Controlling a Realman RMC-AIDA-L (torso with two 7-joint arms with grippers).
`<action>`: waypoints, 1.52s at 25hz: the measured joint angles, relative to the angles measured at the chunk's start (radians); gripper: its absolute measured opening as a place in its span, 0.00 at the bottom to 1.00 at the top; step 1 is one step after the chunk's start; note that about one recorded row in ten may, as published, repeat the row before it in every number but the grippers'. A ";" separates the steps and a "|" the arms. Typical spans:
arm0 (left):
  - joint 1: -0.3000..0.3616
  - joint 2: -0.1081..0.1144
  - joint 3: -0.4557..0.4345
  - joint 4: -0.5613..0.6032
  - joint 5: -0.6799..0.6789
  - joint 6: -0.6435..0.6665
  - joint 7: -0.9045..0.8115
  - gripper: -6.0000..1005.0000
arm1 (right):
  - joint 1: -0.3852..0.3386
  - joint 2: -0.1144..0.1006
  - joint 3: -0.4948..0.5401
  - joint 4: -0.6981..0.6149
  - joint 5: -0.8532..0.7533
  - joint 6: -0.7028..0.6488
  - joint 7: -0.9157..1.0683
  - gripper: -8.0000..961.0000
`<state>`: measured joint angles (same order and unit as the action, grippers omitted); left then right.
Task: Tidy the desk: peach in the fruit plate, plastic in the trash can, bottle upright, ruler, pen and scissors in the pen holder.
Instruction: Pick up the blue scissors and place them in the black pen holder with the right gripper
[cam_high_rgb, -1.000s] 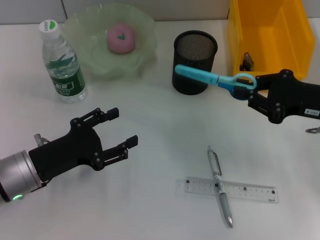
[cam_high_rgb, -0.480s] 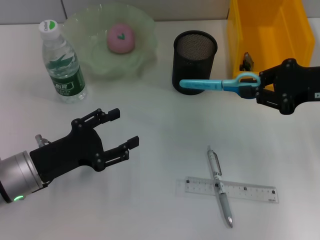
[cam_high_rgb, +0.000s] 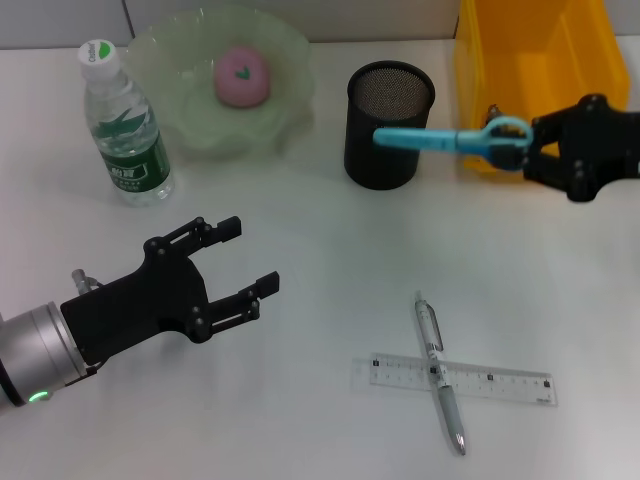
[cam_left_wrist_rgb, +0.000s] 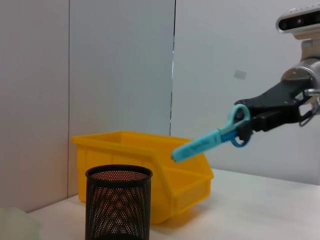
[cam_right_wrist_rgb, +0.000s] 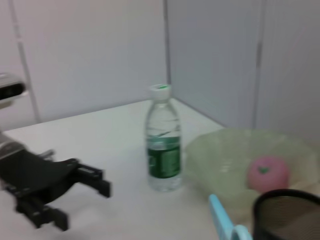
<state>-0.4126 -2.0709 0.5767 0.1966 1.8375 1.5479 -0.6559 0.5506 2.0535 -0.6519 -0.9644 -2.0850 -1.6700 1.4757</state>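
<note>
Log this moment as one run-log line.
right gripper: shut on scissors, tip in front of pen holder | left gripper: open, idle | pen, ruler: on desk

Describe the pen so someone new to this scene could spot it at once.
Start at the black mesh pen holder near the yellow bin, then look toward the near edge of the table. The pen lies there, crossing over a clear ruler. It is the slim silver-grey stick, unlike the flat transparent ruler.
</note>
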 joint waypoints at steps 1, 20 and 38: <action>0.000 0.000 0.000 0.000 0.000 0.000 0.000 0.79 | 0.000 0.000 0.003 -0.006 0.000 0.008 0.006 0.19; 0.000 -0.003 0.000 -0.003 -0.015 0.000 -0.001 0.79 | 0.016 0.001 -0.030 -0.037 -0.006 0.205 0.091 0.20; -0.005 -0.003 0.000 -0.016 -0.020 0.000 0.007 0.79 | 0.123 -0.010 -0.085 -0.072 -0.175 0.207 0.286 0.21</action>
<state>-0.4178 -2.0739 0.5767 0.1811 1.8172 1.5477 -0.6490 0.6741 2.0437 -0.7369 -1.0368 -2.2601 -1.4635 1.7618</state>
